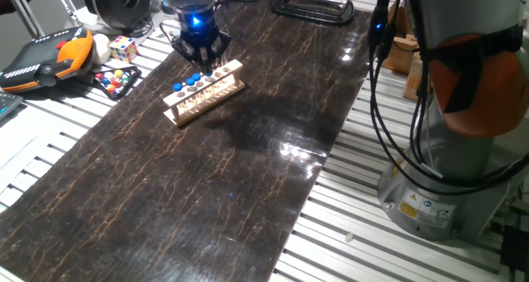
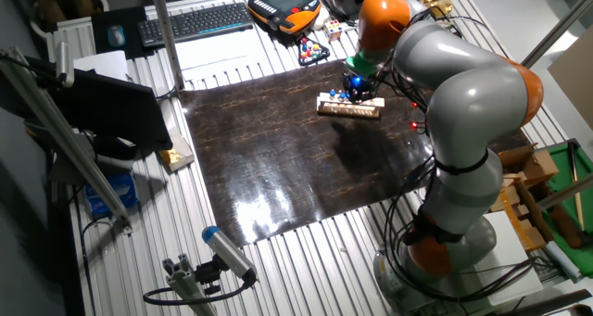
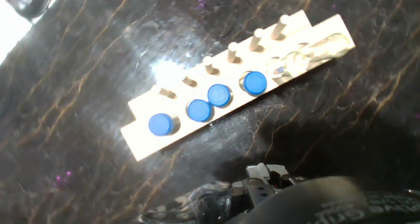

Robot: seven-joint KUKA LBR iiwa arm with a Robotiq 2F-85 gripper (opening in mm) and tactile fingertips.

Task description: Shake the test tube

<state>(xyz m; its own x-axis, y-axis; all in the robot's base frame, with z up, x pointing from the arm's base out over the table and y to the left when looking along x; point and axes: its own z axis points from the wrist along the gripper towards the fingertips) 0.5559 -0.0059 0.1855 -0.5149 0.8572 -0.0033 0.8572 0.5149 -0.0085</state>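
A light wooden rack [image 1: 207, 94] stands on the dark mat and holds several test tubes with blue caps [image 1: 192, 81] in a row. In the hand view the blue caps [image 3: 219, 94] run along the rack [image 3: 147, 145], and uncapped clear tubes [image 3: 308, 53] stand at its right end. My gripper [image 1: 202, 61] hangs just above the rack's far end, jaws shut, with nothing between them. It also shows in the other fixed view [image 2: 355, 87], over the rack [image 2: 349, 109]. Only a dark part of the hand [image 3: 262, 184] shows at the bottom of the hand view.
A Rubik's cube [image 1: 123, 47], a tray of coloured balls [image 1: 116, 80] and an orange teach pendant [image 1: 45, 59] lie left of the mat. A black clamp [image 1: 312, 4] lies at the far edge. The arm's base [image 1: 442, 166] stands at the right. A keyboard [image 2: 199, 21] lies beyond.
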